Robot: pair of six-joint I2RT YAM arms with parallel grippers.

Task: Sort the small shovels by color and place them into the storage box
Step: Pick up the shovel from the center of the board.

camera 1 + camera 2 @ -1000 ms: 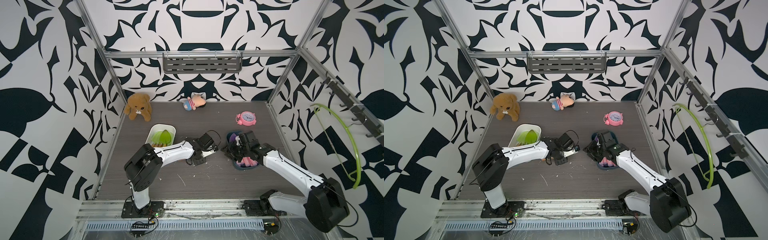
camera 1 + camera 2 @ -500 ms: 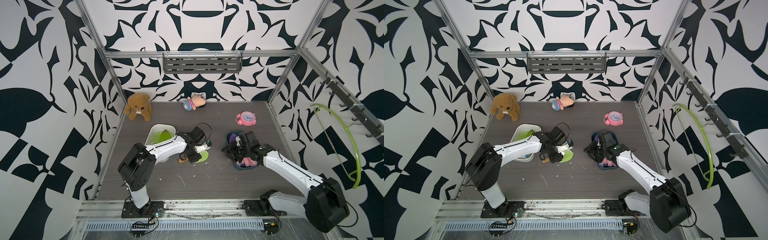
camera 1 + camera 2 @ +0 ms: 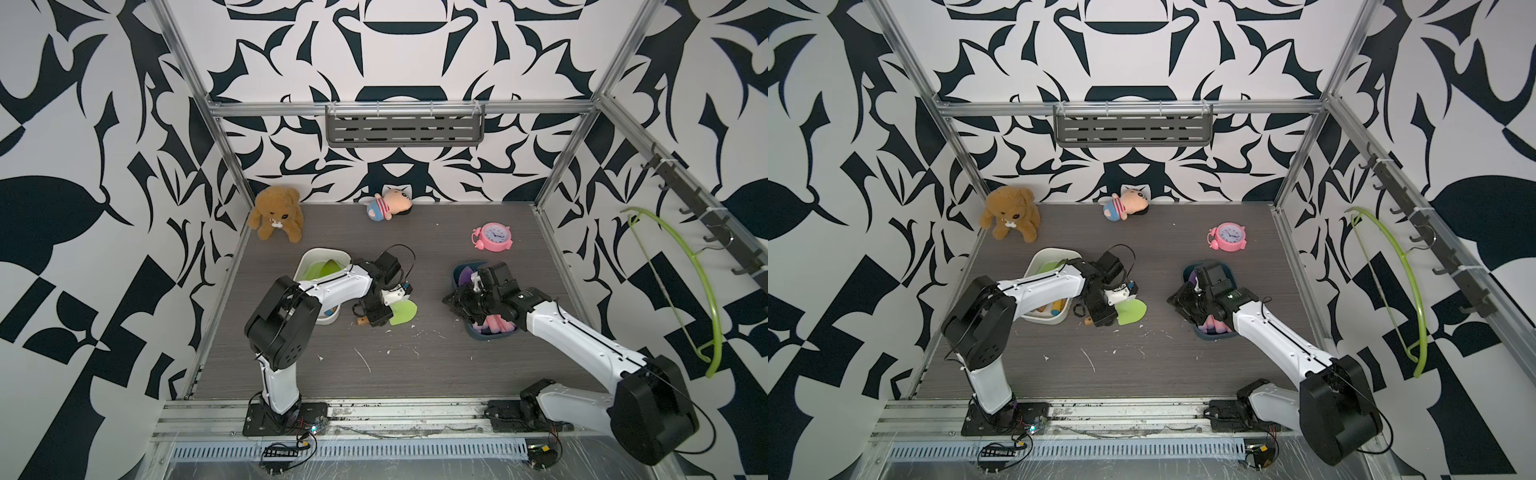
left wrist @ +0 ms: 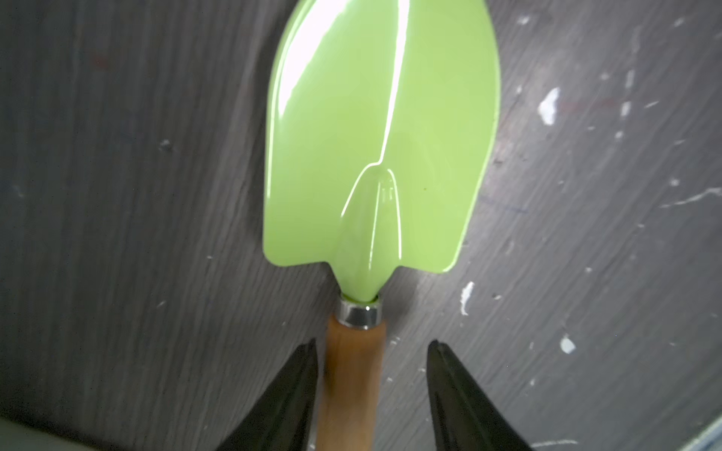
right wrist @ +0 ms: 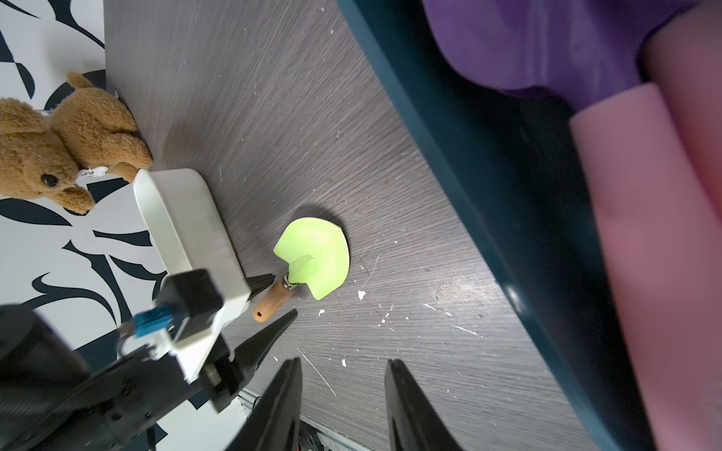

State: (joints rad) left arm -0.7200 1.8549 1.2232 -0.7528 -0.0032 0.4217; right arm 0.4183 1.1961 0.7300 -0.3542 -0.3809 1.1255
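Shovel (image 4: 375, 148) handle lies inside spread left end effector (image 4: 372, 343); right end effector (image 5: 344, 362) gapes too.

No legible text; dial of pink clock (image 3: 494, 237), tag on teddy bear (image 5: 93, 129) unreadable

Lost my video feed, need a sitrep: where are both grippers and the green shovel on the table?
Left gripper open, astride handle of green shovel. Shovel flat on table. Right gripper open, empty, by blue box. Nothing blocking.

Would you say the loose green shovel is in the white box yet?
Out: the shovel lies on the table beside the box.
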